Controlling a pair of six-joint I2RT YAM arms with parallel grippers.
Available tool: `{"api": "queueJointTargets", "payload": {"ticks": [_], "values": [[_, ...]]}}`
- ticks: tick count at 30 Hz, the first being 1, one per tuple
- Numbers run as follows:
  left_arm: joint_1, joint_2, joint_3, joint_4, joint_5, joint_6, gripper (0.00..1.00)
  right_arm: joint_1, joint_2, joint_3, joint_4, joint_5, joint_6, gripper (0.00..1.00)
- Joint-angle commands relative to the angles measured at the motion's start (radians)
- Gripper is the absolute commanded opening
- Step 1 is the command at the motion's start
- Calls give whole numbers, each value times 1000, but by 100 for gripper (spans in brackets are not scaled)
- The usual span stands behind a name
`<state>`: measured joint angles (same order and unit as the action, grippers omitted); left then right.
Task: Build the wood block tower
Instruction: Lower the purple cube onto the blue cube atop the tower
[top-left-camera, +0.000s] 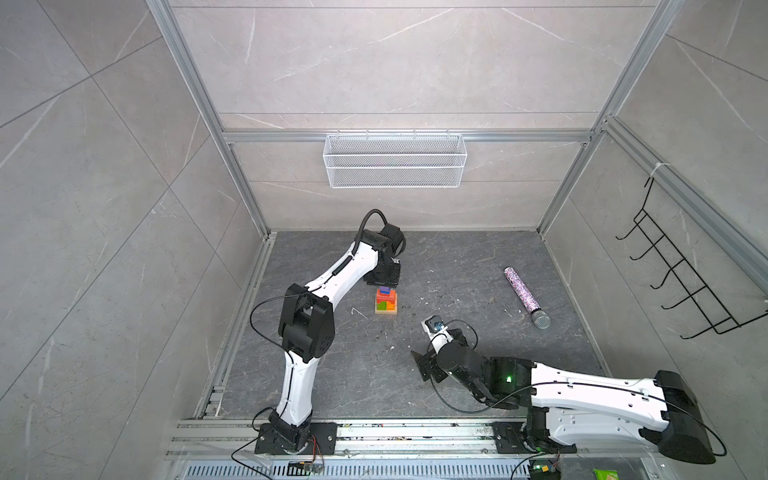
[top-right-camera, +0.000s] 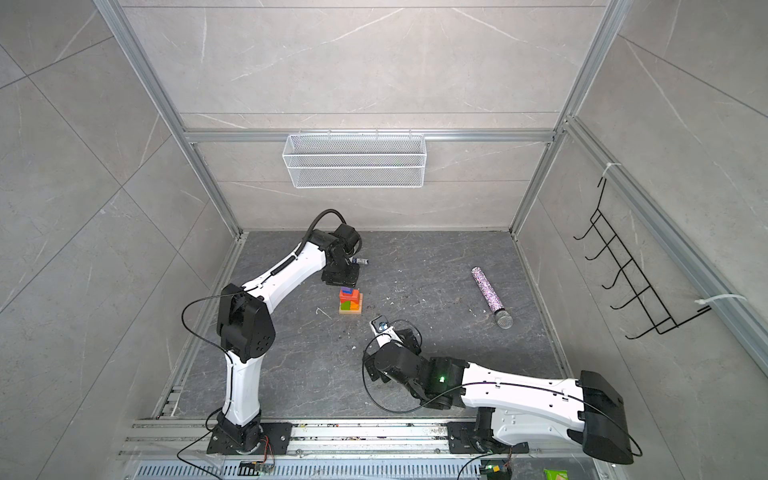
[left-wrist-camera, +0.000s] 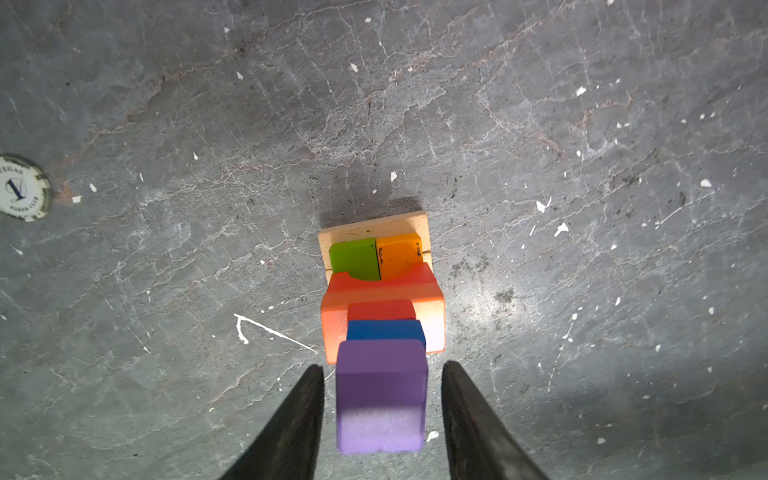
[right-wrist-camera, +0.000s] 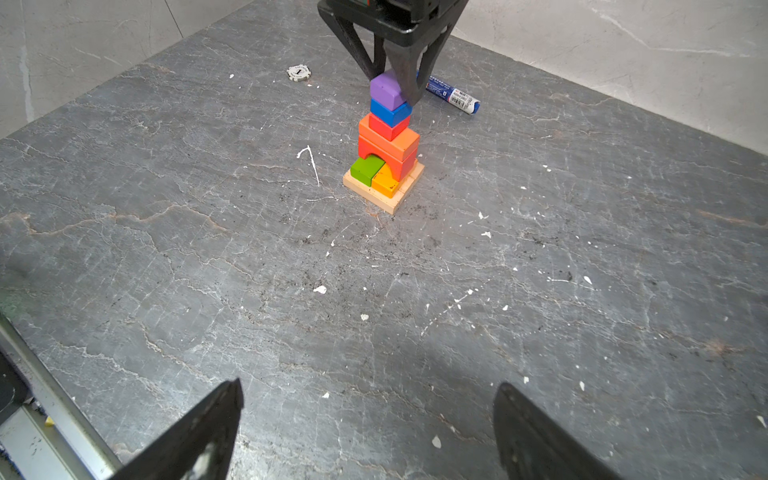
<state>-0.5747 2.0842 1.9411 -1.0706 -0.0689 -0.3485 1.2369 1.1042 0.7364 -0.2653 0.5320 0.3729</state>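
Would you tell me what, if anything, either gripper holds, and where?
Nothing is held. The left gripper straddles the purple cube with a gap each side; the right gripper is empty.

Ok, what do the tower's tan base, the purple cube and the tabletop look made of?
Tan base: bare wood, matte; pale unpainted face with seams between pieces. Purple cube: probably painted wood, matte opaque coat, rounded edges; no grain visible. Tabletop: dark grey stone or stone-look sheet, veined, dull sheen; cannot tell which.
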Motion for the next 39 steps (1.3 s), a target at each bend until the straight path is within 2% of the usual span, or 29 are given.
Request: {"api": "queueJointTargets", "payload": {"ticks": [1, 15, 39], "values": [[-4, 7, 19, -20, 12, -12, 54, 7, -4, -7, -16, 19, 3, 94], [-19, 17, 5, -18, -19, -28, 53, 7, -6, -10, -17, 18, 6, 94], [-22, 40, -1, -16, -38, -38, 47, 7, -17, -12, -22, 19, 4, 94]]}}
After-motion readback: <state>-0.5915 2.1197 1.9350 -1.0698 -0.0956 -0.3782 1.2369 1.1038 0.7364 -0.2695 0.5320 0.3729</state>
